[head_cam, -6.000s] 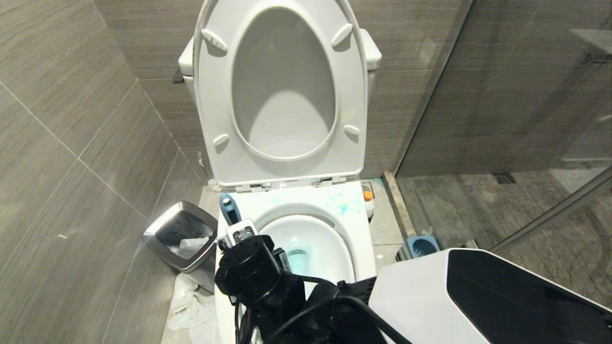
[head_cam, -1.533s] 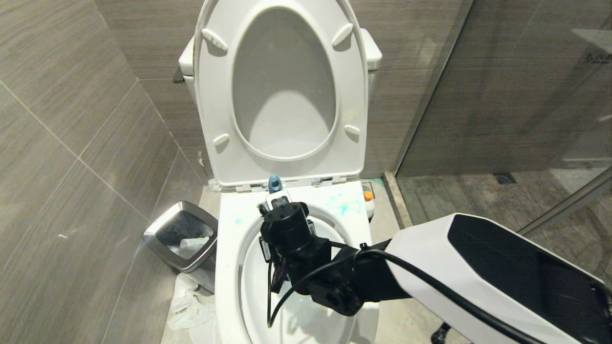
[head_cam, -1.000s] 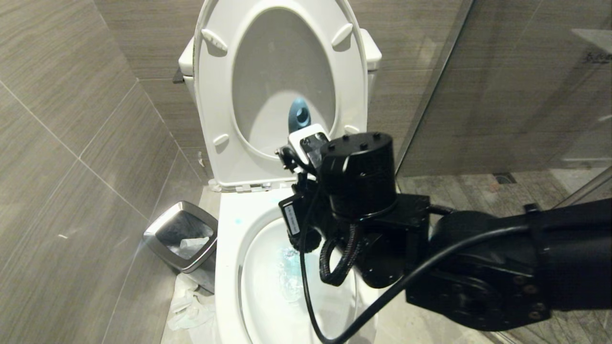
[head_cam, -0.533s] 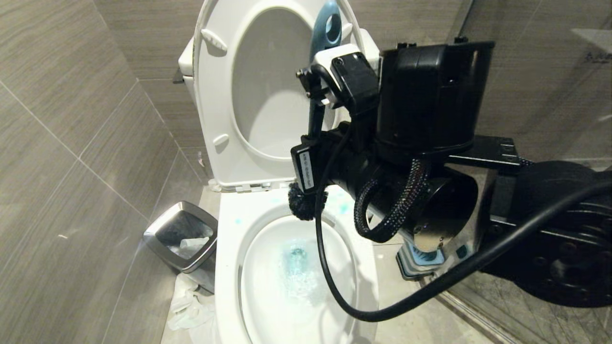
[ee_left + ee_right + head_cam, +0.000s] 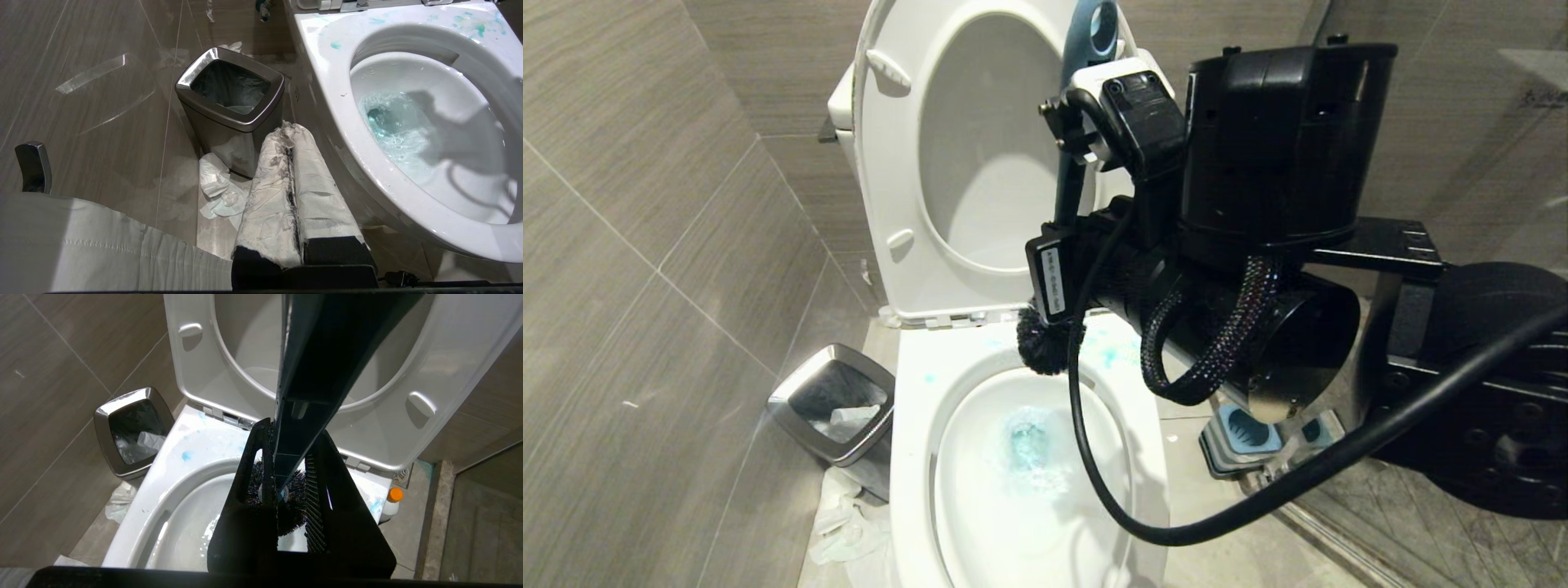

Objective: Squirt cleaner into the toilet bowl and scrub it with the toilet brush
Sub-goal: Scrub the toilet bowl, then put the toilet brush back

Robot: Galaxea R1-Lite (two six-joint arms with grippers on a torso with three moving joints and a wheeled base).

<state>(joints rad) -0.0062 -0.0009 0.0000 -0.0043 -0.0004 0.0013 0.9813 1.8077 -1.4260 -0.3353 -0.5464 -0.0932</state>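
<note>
Right end effector (image 5: 286, 486) clamps the toilet brush (image 5: 1068, 180) handle, bristle head hanging above the toilet bowl (image 5: 915, 457) rear rim; risk: drips landing outside. Left end effector (image 5: 292, 183) closed, empty

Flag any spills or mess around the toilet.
Turquoise cleaner is splashed across the toilet bowl rim's back, outside the basin. Crumpled tissue litters the floor beside the steel bin rather than in it.

I can make out no legible writing anywhere. The only label I see is a small white printed sticker (image 5: 1053, 282) on the black housing of the right arm's gripper, and its lettering is too small to read.
</note>
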